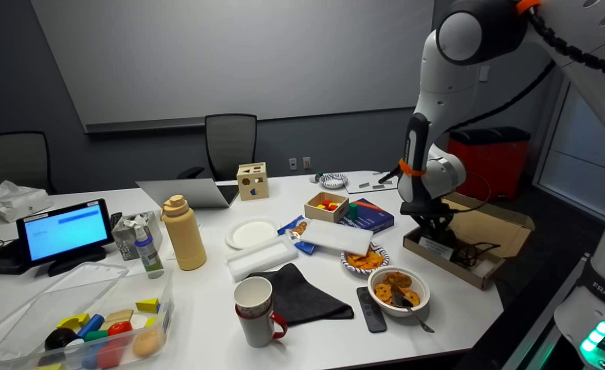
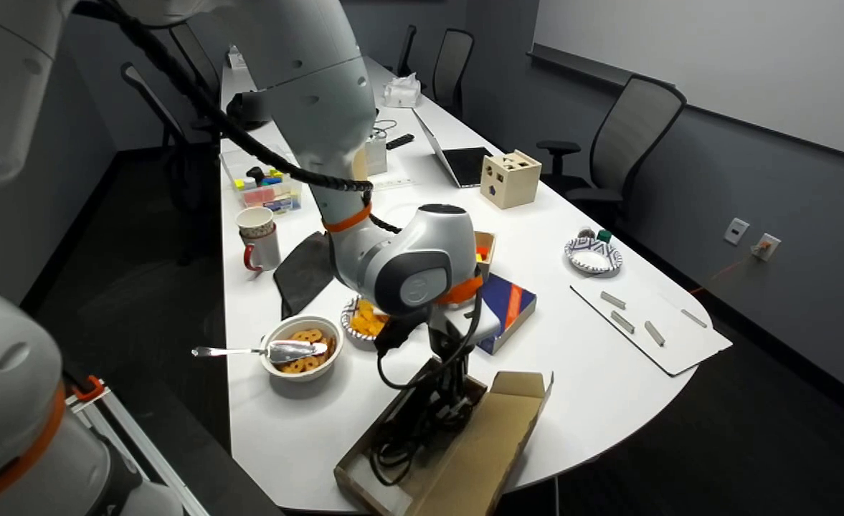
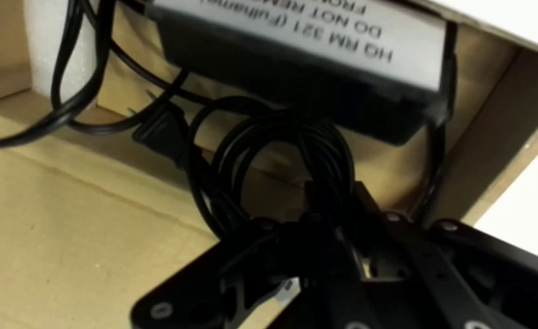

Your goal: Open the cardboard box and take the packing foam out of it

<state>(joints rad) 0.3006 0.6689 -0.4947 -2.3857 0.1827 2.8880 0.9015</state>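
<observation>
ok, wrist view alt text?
A black gripper straddles part of a coiled black cord inside an open brown cardboard box; grip unclear. Higher in frame lies a black rectangular adapter with an upside-down white label; white packing foam upper left.

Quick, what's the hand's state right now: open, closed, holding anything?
Hand: closed, holding the coiled black cable at the open cardboard box.
</observation>
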